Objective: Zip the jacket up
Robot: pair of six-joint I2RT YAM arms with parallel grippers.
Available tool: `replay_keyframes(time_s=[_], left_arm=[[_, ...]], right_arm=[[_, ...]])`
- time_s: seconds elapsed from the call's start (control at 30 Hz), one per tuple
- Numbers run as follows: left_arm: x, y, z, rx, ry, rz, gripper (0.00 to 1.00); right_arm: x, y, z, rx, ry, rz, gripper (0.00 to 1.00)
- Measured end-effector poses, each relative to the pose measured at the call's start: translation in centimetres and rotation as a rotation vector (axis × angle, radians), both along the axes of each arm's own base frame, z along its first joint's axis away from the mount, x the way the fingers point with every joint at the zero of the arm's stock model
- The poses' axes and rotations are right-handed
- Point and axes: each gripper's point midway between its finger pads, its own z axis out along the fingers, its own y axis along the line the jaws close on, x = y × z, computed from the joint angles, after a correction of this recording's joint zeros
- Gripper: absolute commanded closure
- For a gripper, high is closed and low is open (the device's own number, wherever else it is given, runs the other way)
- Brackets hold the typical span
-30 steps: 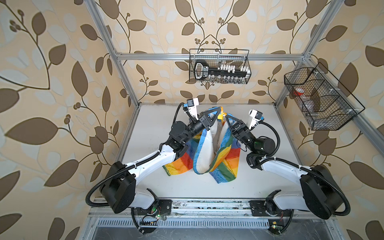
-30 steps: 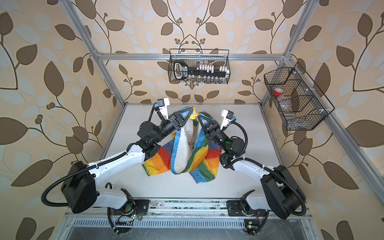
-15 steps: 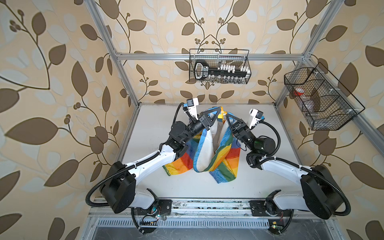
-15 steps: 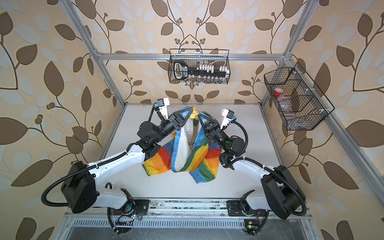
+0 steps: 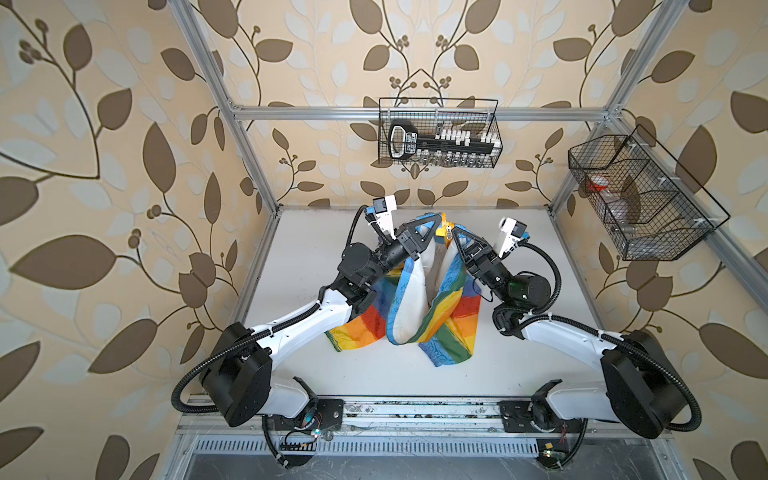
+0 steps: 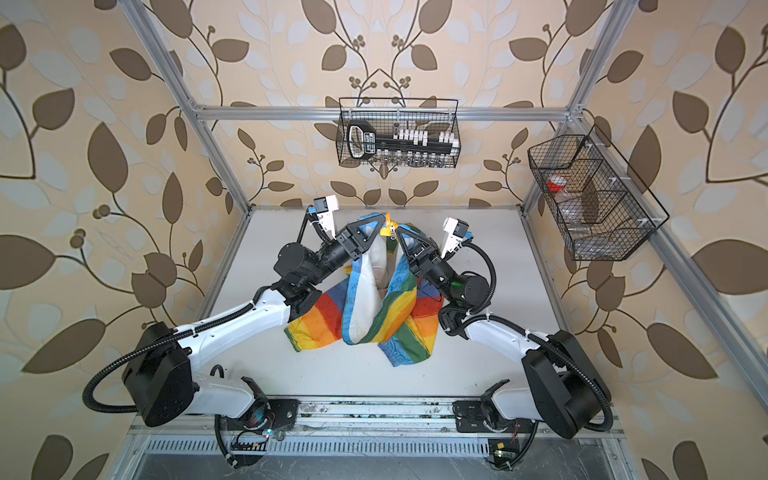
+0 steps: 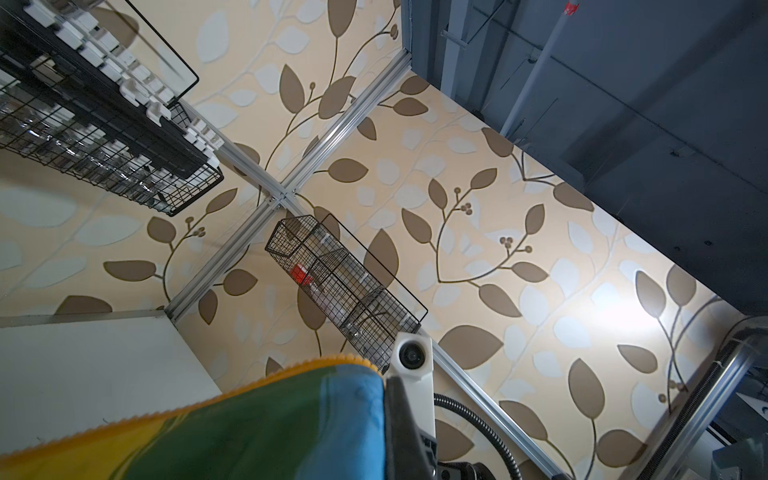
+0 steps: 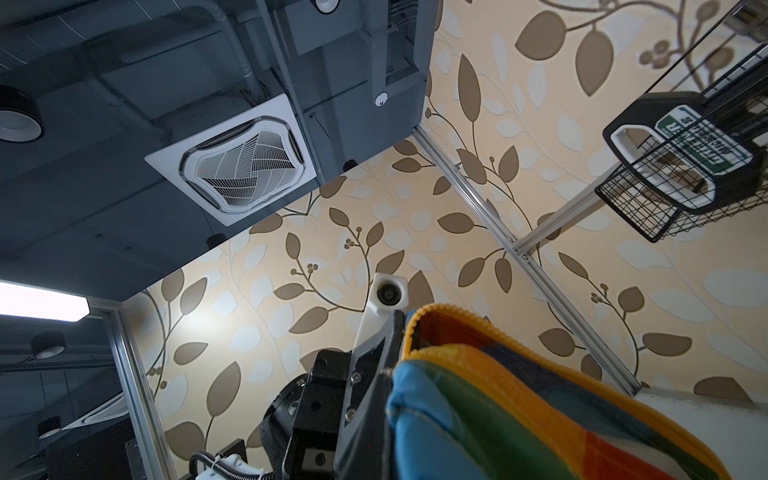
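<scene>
The jacket [image 5: 440,307] [image 6: 395,307], in rainbow blocks with off-white lining, hangs from both grippers above the white table, its lower end crumpled on the surface. My left gripper [image 5: 435,226] [image 6: 381,224] is shut on one upper front edge. My right gripper [image 5: 455,233] [image 6: 398,233] is shut on the facing edge, a finger's width away. The orange-yellow zipper with its silver slider [image 5: 447,232] sits between the two tips. The wrist views show close jacket fabric [image 7: 249,428] [image 8: 498,415] with toothed yellow zipper tape, and the walls and ceiling beyond; a black gripper finger is visible beside the fabric.
A wire basket [image 5: 440,137] with a black tool hangs on the back wall. A second wire basket [image 5: 640,199] hangs on the right wall. The table [image 5: 311,249] is fenced by aluminium posts at its back corners.
</scene>
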Motion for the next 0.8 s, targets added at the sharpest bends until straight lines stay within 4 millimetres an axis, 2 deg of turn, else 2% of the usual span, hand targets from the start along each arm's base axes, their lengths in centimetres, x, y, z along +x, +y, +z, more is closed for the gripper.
replay_keyframes(time_s=[0.8], left_arm=[[0.33, -0.33, -0.41, -0.019, 0.026, -0.018, 1.0]], right_arm=[[0.08, 0.37, -0.27, 0.003, 0.011, 0.003, 1.0]])
